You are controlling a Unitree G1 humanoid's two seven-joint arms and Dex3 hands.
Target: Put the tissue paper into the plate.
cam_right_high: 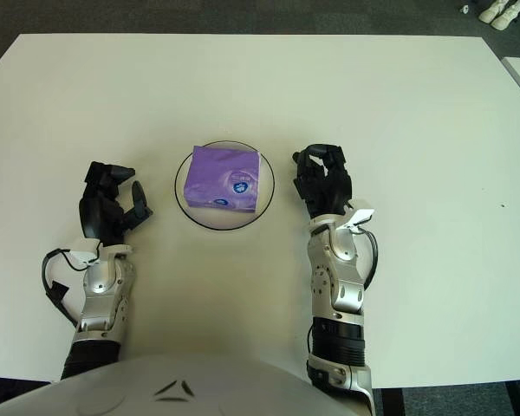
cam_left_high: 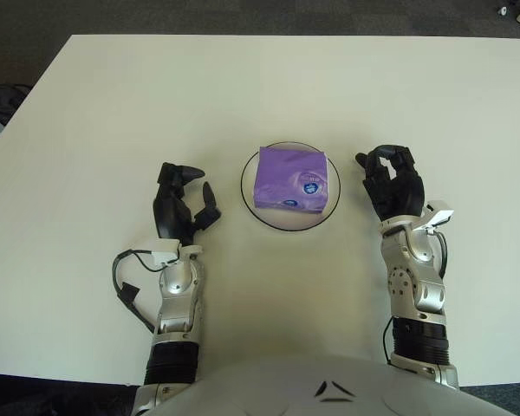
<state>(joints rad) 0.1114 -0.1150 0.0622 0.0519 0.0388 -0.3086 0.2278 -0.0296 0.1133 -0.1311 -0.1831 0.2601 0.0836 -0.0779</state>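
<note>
- Purple tissue paper pack already lying inside the plate, flat, a little toward the far side of it.
- Plate sitting on the white table, right between both hands.
- Right hand just to the right of the plate, apart from it, fingers curled in, holding nothing.
- Left hand to the left of the plate, a bit nearer the robot, fingers loosely bent, holding nothing.
- Pack about square, no clear long side.
- Right hand the closer one to the pack.
- Looks like job done; probably nothing left to pick up.
</note>
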